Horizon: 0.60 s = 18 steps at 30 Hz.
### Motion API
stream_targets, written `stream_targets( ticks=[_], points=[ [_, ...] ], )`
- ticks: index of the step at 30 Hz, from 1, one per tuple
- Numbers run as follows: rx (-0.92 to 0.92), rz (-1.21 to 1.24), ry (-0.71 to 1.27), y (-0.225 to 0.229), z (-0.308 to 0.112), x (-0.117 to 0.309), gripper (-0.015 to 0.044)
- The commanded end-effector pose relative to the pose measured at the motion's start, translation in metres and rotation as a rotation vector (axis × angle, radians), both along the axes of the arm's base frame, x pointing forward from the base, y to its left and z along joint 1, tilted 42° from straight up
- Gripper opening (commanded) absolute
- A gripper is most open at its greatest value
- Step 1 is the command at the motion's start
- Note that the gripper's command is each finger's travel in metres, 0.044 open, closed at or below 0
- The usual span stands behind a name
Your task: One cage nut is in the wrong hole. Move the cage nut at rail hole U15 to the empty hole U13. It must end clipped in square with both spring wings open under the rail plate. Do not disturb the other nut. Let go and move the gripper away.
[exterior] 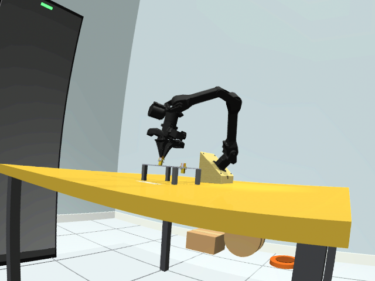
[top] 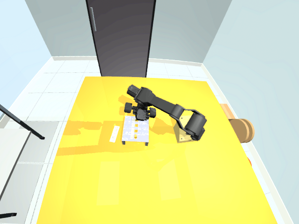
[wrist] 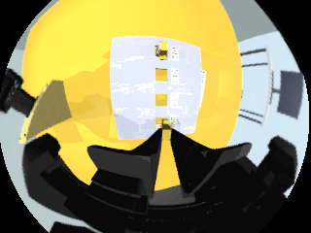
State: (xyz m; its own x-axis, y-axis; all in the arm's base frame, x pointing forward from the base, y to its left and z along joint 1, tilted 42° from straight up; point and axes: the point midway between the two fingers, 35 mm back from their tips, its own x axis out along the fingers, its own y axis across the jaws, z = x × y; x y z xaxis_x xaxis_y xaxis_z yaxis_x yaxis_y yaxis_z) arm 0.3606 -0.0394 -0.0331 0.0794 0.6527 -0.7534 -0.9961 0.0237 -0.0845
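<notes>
The small yellow cage nut with metal wings (exterior: 160,161) (wrist: 166,124) was held upright over one end of the pale, speckled rail plate (top: 142,132) (exterior: 154,165) (wrist: 131,87), its body standing above the sheet, not yet clipped in. The black two-fingered pincer (top: 139,118) (exterior: 162,157) (wrist: 166,128) was closed on its upper part, a grip that left the lower end free to enter a square hole. Dark posts (exterior: 174,176) raised the plate off the yellow counter (top: 145,183) (exterior: 211,193) (wrist: 73,44), giving the wings room to open underneath. The matching yellow nut (top: 135,136) (exterior: 183,168) (wrist: 162,49) sat through the plate at the opposite end, well apart from the fingers, with two open holes between. The hole numbers were too small to read, so whether the held nut was above U13 or U15 could not be told. Squaring it over U13 and pressing straight down seemed the likely need; a tilt could catch one wing on the rim.
</notes>
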Motion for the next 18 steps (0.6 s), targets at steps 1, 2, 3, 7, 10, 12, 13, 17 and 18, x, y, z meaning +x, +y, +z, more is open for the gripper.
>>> stream_targets(
  ticks=[1,2,3,7,10,12,13,17,18],
  points=[
    [-0.003,0.004,-0.001,-0.0009,0.0006,-0.0001,0.0031],
    [-0.003,0.004,-0.001,-0.001,0.0007,-0.0001,0.0031],
    [-0.003,0.004,-0.001,-0.0011,0.0008,0.0,0.0031],
    [-0.003,0.004,-0.001,-0.0016,0.0015,0.0001,0.0031],
    [-0.003,0.004,-0.001,-0.002,0.0019,0.0001,0.0031],
    [-0.003,0.004,-0.001,-0.0022,0.0021,0.0002,0.0031],
    [-0.003,0.004,-0.001,-0.0023,0.0022,0.0002,0.0031],
    [-0.003,0.004,-0.001,-0.0028,0.0028,0.0003,0.0031],
    [-0.003,0.004,-0.001,-0.0028,0.0029,0.0003,0.0031]
  ],
)
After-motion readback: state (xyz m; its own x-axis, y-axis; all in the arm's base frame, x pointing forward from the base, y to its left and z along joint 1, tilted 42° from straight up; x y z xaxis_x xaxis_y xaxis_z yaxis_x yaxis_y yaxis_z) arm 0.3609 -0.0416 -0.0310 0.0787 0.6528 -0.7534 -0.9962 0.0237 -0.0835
